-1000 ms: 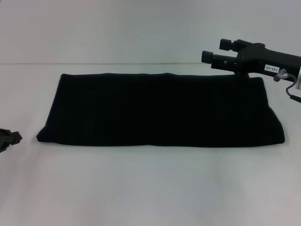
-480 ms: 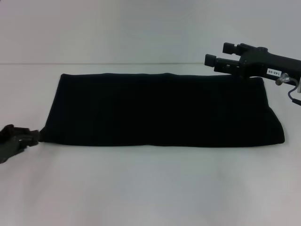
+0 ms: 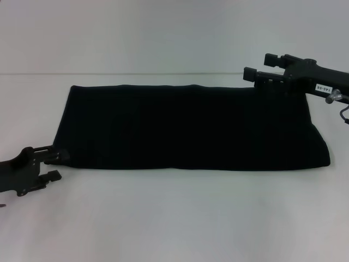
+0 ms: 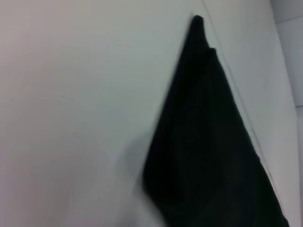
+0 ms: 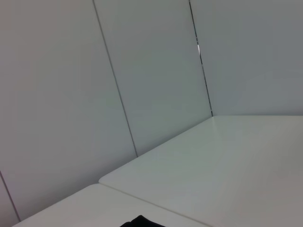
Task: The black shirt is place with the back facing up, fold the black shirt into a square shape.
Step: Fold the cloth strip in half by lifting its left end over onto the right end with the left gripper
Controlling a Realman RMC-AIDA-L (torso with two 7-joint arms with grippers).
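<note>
Two grippers flank the black shirt (image 3: pixel 188 128), which lies folded into a long band on the white bench (image 3: pixel 174 218). Left gripper (image 3: pixel 54 165) sits at its near left corner, fingers (image 3: pixel 57 156) parted; right gripper (image 3: pixel 260 65) hovers over its far right corner, fingers (image 3: pixel 252 74) spread.

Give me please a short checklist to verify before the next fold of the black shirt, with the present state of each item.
1. Soft black fabric shirt lies flat as a long folded band: ok.
2. Left end effector at the band's near left corner: ok.
3. Left fingers open, straddling the corner: ok.
4. Right end effector at the far right edge: ok.
5. Right grip on fabric: not yet.
6. White table beside the band free for folding: ok.
</note>
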